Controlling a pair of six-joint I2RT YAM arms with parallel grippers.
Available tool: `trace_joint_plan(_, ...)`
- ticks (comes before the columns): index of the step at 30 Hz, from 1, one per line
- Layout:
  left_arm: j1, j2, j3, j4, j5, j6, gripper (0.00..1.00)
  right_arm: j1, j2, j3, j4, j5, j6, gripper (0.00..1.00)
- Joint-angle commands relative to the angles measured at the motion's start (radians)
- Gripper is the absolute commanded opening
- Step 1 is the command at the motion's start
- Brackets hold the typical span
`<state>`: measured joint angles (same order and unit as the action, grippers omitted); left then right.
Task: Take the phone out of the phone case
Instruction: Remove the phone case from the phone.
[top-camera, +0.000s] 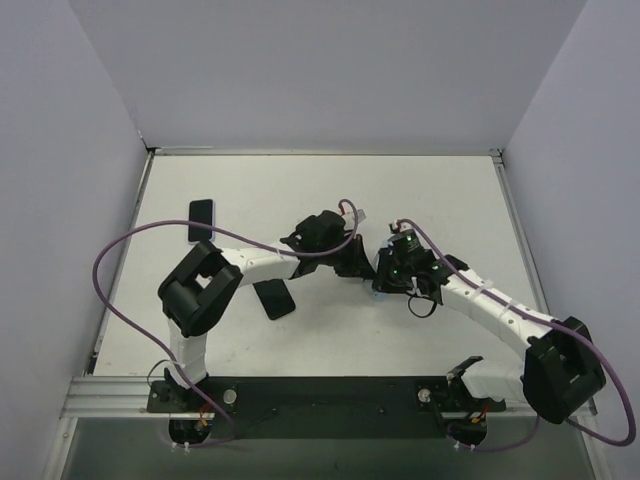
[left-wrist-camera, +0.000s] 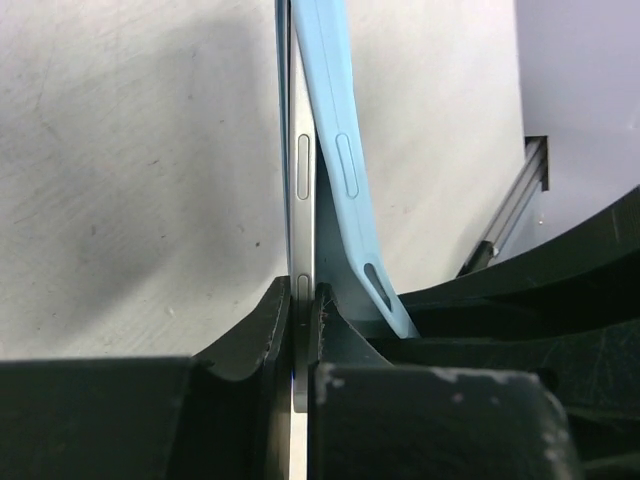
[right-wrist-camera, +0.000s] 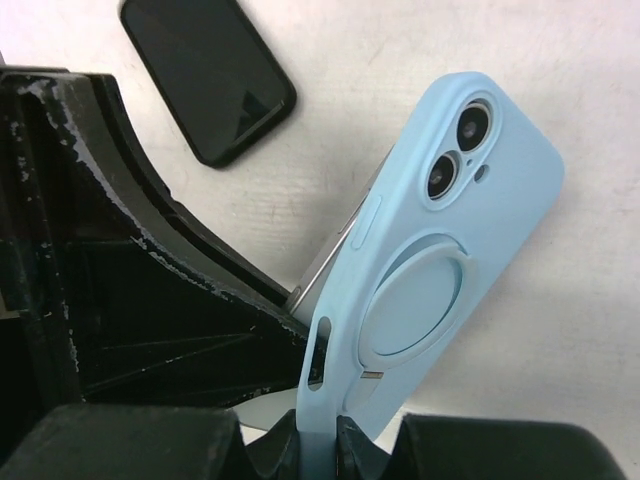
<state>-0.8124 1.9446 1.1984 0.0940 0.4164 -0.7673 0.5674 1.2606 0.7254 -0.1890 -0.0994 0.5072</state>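
The phone (left-wrist-camera: 300, 180), a thin silver edge with side buttons, stands on edge in the left wrist view. My left gripper (left-wrist-camera: 302, 310) is shut on its lower end. The light blue phone case (left-wrist-camera: 345, 170) bows away from the phone on the right, with a gap opening between them. Seen from the right wrist, the case (right-wrist-camera: 470, 230) shows its back with two camera holes and a round ring. My right gripper (right-wrist-camera: 318, 440) is shut on the case's bottom rim. The phone's silver edge (right-wrist-camera: 335, 255) peeks out behind the case. From above, both grippers (top-camera: 358, 262) (top-camera: 382, 270) meet mid-table.
A black phone (top-camera: 202, 220) lies flat at the table's left, and another dark slab (top-camera: 274, 298) lies under the left arm. One black phone (right-wrist-camera: 210, 75) also shows in the right wrist view. White walls close three sides; a metal rail (top-camera: 110, 395) runs along the front.
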Motion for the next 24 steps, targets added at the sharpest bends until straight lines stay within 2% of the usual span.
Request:
trace_joint_plan(1,0.074,-0.062,-0.028,-0.082,-0.087,0.071,0.00,-0.069,-0.113,0.008,-0.155,0.067,-0.024,0.00)
trace_joint_plan(7,0.113,-0.130,-0.079,-0.085,-0.090,0.098,0.00,-0.127,-0.162,-0.004,-0.182,0.069,-0.059,0.00)
trace_joint_plan(14,0.156,-0.183,-0.097,-0.125,-0.103,0.125,0.00,-0.135,-0.191,0.022,-0.188,0.055,-0.065,0.00)
trace_joint_plan(18,0.154,-0.197,-0.089,-0.112,-0.058,0.119,0.00,-0.153,-0.185,0.064,-0.181,0.059,-0.059,0.00)
trace_joint_plan(20,0.151,-0.199,-0.085,-0.109,-0.021,0.108,0.00,-0.184,-0.169,0.081,-0.170,0.055,-0.049,0.00)
trace_joint_plan(24,0.142,-0.197,-0.091,-0.041,0.057,0.071,0.00,-0.375,-0.132,0.098,-0.031,-0.055,0.004,0.00)
